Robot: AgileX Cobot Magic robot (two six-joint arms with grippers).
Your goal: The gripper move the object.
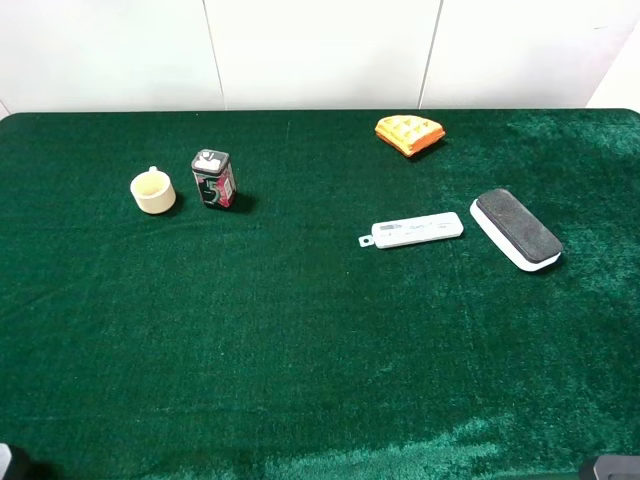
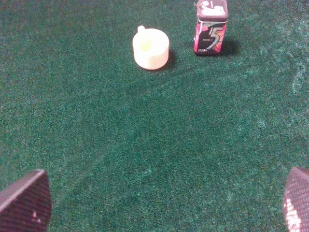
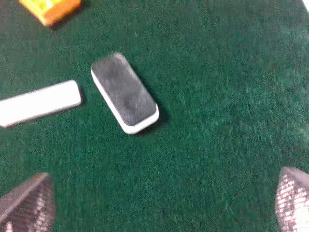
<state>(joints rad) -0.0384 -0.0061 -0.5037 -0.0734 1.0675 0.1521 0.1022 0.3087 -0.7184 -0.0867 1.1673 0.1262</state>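
Waiting at the start — nothing is grasped yet. The object lies flat on the green desk, just beside a white test strip, well ahead of my right gripper, whose jaws stand spread wide and empty. Next I judge: reach forward, descend, straddle its narrow width.

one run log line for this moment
phase: pre-grasp | object: flat on cloth, beside test strip, untouched | right gripper: jaws open, apart from object | left gripper: open, idle
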